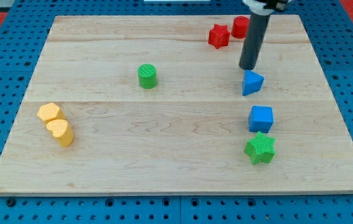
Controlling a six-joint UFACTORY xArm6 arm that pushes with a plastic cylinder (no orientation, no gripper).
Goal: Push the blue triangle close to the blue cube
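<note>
The blue triangle [252, 83] lies on the wooden board at the view's right, above the middle. The blue cube [261, 118] sits a short way below it, with a gap of bare wood between them. My tip [248, 67] stands just above the triangle's top edge, touching it or nearly so; the dark rod rises from there to the view's top.
A green star [260, 149] sits just below the blue cube. A red star [218, 36] and a red cylinder [240, 27] lie near the top, beside the rod. A green cylinder [147, 76] is left of centre. A yellow block [50, 112] and a yellow heart [60, 132] lie at the left.
</note>
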